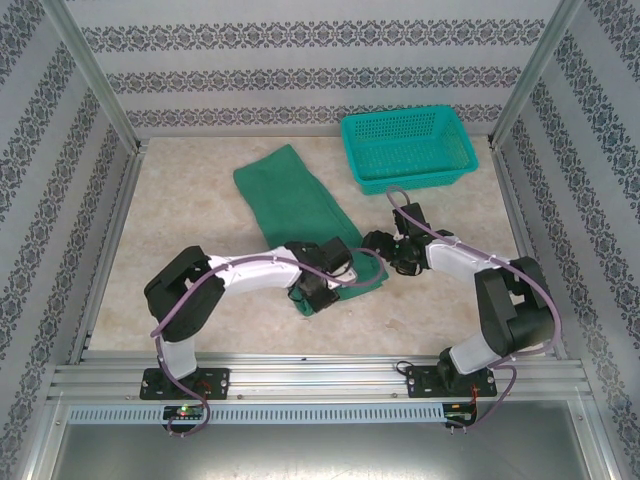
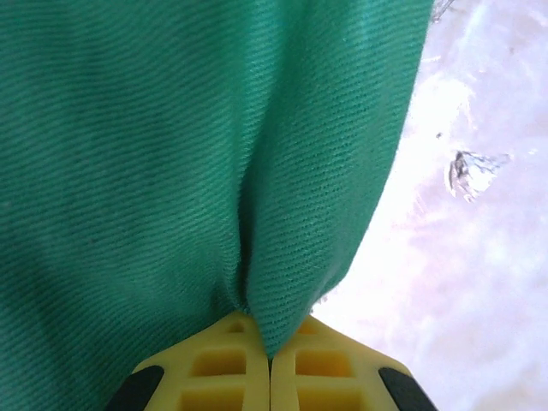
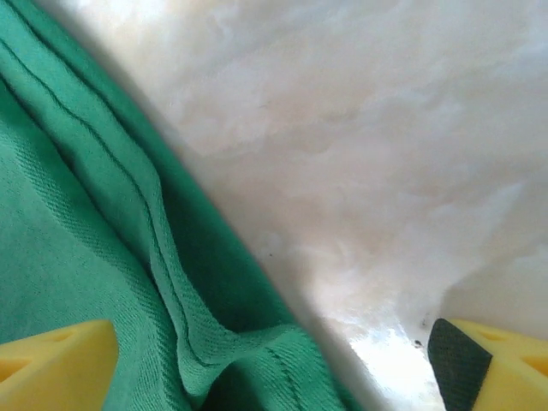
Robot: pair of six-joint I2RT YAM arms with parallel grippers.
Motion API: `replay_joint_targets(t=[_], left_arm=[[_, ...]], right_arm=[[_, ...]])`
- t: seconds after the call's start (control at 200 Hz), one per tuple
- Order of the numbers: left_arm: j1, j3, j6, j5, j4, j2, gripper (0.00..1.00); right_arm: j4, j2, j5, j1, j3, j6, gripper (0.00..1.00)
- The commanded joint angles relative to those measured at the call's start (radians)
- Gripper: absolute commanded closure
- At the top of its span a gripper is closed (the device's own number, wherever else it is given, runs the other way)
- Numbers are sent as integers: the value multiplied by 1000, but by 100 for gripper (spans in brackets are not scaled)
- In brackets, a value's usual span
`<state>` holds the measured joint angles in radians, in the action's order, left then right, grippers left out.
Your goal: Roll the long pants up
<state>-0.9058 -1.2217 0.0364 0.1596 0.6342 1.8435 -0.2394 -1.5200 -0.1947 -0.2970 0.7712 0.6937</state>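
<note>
Logged left gripper [image 1: 312, 292] down low on the pale table [image 1: 190, 210], planted on the near end of the long pants [image 1: 290, 195]. Jaws clamped fully together, pinching a raised fold of the green cloth. Confirmed in left wrist view: yellow fingers [image 2: 218, 377] pressed side by side, fold squeezed into the seam between them, cloth fanning out ahead of the tips and off to their left. Bare table just right of the pinched fold.

Found the long pants laid out as one long folded strip, flat on the table, running away from the left gripper toward the far left. Near end bunched up around the closed fingers and just to their right.

Spotted right gripper [image 1: 384, 246] just right of that bunched end, close to the left gripper but apart from it, pointed in at the cloth. Jaws spread wide, holding nothing. Checked right wrist view: one yellow finger [image 3: 56, 364] over the green cloth, the other, with a dark pad, over bare table. Stitched hem lines of the pants running diagonally ahead of the first finger, cloth edge crossing the gap between the two. Could not tell whether that finger touched the cloth.

Marked teal mesh basket [image 1: 410, 165] well beyond the right gripper, upright at the far edge of the table, near the far end of the strip but clear of it.
</note>
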Motion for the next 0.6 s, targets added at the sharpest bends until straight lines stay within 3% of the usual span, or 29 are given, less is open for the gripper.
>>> replay_joint_targets(t=[0.0, 0.19, 0.33, 0.465, 0.595], left_arm=[[47, -72, -52, 179, 181, -63, 100], [194, -111, -182, 523, 195, -95, 100], [342, 4, -401, 836, -31, -90, 100], [428, 77, -531, 914, -178, -57, 100], [489, 58, -521, 911, -166, -12, 100]], right_arm=[[-54, 79, 74, 0, 43, -46, 5], [-83, 132, 90, -1, 67, -57, 5], [-91, 143, 77, -2, 81, -56, 6], [-108, 157, 94, -21, 106, -62, 9], [-121, 182, 150, -76, 133, -81, 18]])
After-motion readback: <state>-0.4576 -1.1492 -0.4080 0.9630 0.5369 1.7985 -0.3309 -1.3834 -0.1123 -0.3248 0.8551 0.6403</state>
